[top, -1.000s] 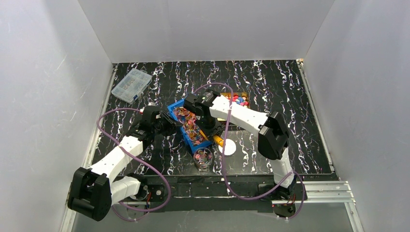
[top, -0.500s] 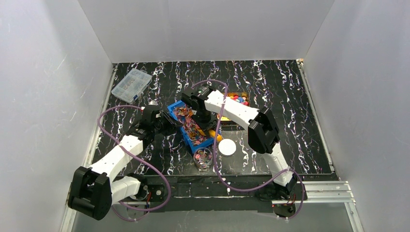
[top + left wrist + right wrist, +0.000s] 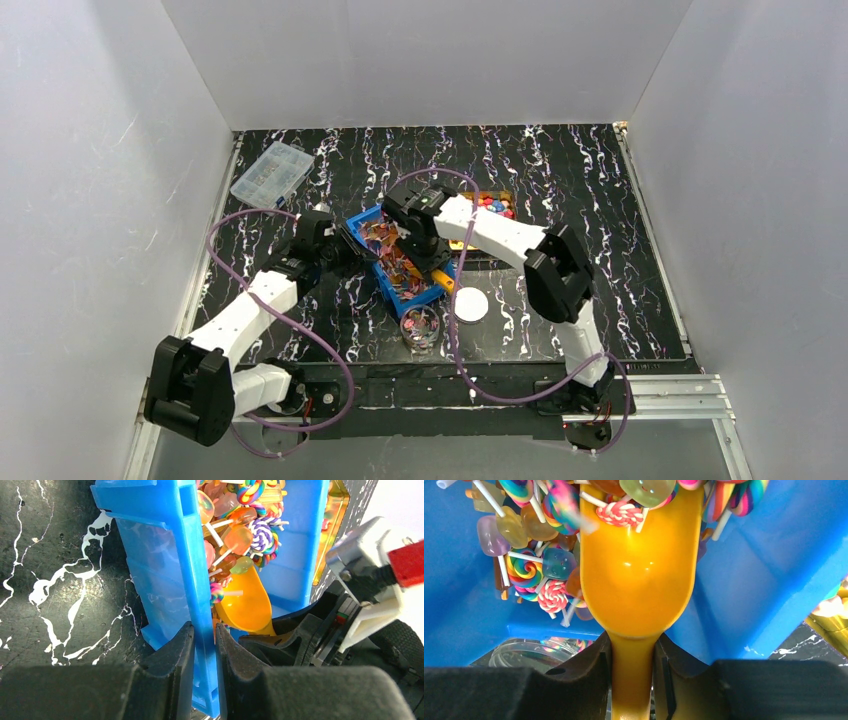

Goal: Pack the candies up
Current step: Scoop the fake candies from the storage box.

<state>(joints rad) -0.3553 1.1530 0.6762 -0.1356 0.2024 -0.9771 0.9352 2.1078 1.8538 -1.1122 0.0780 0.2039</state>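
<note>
A blue bin in the middle of the table holds a heap of candies, mostly swirled and translucent lollipops on white sticks. My left gripper is shut on the bin's near side wall, one finger inside and one outside. My right gripper is shut on the handle of an orange scoop. The scoop's bowl lies in the bin, its front edge pushed under the lollipops. The left wrist view also shows the scoop below the candies.
A clear round jar with some candies in it stands just in front of the bin, and a white lid lies to its right. A yellow tray of round coloured sweets sits behind the right arm. A clear organiser box lies at the back left.
The right arm has shifted left and forward, then eased back, pushing the scoop deeper into the bin's candies. The left gripper has kept its hold on the bin wall.
</note>
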